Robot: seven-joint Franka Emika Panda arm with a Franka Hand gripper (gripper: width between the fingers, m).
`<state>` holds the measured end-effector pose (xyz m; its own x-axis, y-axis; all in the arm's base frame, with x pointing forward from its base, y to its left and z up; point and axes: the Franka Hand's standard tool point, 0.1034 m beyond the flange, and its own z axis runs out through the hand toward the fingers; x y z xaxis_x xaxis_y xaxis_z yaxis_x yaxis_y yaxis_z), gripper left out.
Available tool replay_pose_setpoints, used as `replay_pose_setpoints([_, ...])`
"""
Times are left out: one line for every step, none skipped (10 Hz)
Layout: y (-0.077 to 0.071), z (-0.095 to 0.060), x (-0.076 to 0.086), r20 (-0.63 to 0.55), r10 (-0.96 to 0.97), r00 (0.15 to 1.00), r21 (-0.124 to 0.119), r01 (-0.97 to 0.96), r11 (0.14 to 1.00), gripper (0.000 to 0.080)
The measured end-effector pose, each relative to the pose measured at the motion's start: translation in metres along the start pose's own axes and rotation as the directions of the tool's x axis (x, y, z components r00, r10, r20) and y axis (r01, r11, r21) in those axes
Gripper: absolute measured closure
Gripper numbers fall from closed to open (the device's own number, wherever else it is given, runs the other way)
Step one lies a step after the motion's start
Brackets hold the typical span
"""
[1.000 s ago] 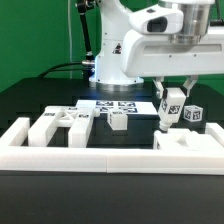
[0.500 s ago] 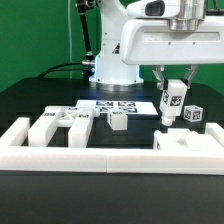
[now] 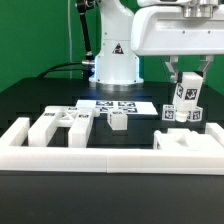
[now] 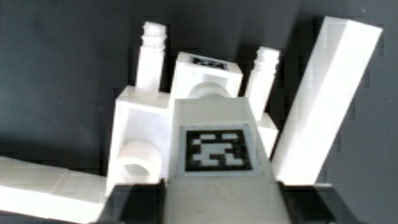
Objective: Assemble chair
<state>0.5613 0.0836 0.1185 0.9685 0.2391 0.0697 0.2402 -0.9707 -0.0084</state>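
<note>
Plainly, the chair is at an early stage: as far as the exterior view shows, no two parts are joined. The gripper [image 3: 186,97] is clamped on one tagged piece [image 3: 185,91], holding it upright off the table [image 3: 30,100] toward the exterior view's right. It hangs just above or in front of a tagged block [image 3: 192,115]; I cannot tell whether the two touch. The rest lies loose: a U-shaped part [image 3: 181,143] by the front rail [image 3: 100,161], a small block [image 3: 117,120] mid-table, and flat parts [image 3: 55,126] to the exterior view's left, with the marker board [image 3: 115,105] behind. The wrist view shows the held piece's tag [image 4: 217,148] close up, with two slim posts [image 4: 153,50] and a long bar [image 4: 333,95] beyond. I judge nearly all the joining is left. No container is in view, and nothing sits inside anything; the rail only borders the work area.
</note>
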Motion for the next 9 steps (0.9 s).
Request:
replay_pose_setpoints([0.0, 0.0, 0.0, 0.0, 0.0, 1.0, 0.0, 0.0, 1.0, 0.0503])
replay_pose_setpoints([0.0, 0.0, 0.0, 0.001, 0.0, 1.0, 0.0, 0.0, 1.0, 0.0503])
replay_pose_setpoints([-0.001, 0.0, 0.001, 0.0, -0.002, 1.0, 0.0, 0.002, 1.0, 0.0503])
replay_pose_setpoints([-0.008, -0.003, 0.022, -0.024, -0.016, 1.0, 0.002, 0.016, 1.0, 0.0503])
replay_pose_setpoints([-0.01, -0.002, 0.036, -0.042, -0.024, 0.999, 0.003, 0.025, 1.0, 0.0503])
replay_pose_setpoints([-0.012, 0.002, 0.047, -0.056, -0.031, 0.998, 0.002, 0.031, 1.0, 0.0503])
replay_pose_setpoints([-0.015, 0.006, 0.051, -0.064, -0.037, 0.997, 0.0, 0.037, 0.999, 0.0503])
replay_pose_setpoints([-0.014, 0.006, 0.051, -0.062, -0.036, 0.997, 0.0, 0.036, 0.999, 0.0503])
replay_pose_setpoints([-0.014, 0.006, 0.05, -0.062, -0.035, 0.997, 0.0, 0.035, 0.999, 0.0503])
